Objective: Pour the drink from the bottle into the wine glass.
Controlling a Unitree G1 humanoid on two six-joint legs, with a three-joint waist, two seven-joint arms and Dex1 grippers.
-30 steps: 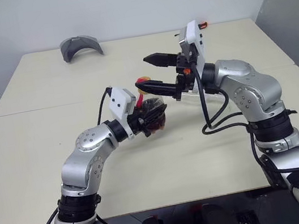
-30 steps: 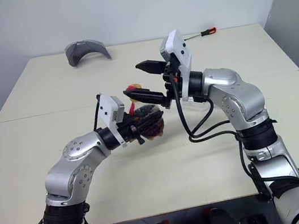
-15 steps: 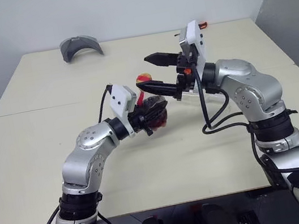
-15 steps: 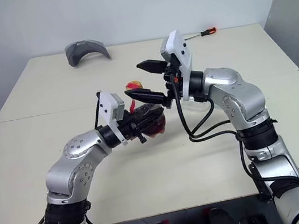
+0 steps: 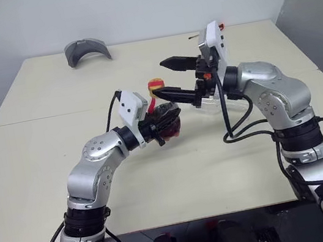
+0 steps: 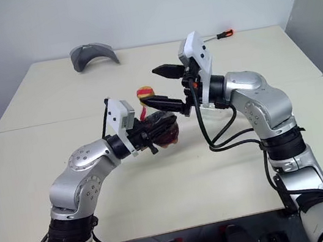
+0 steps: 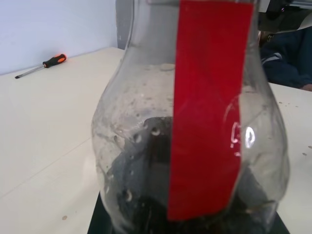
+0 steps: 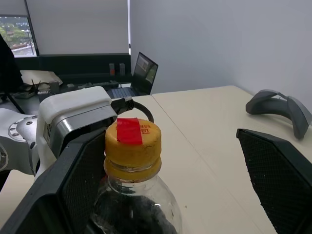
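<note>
Change: since a second ago the left gripper (image 5: 163, 122) has tightened slightly on the bottle; the right arm has barely moved.
Bottle (image 5: 164, 118): clamped by its rounded body, held above the table (image 5: 44, 159), yellow cap (image 8: 132, 139) on.
Drink (image 8: 134, 214): dark, low inside.
Right gripper (image 5: 170, 80): fingers wide apart, level, either side of the cap, not touching.
Wine glass (image 5: 215, 101): behind the right arm, mostly hidden.

Silver arms, white wrists, black cables.
</note>
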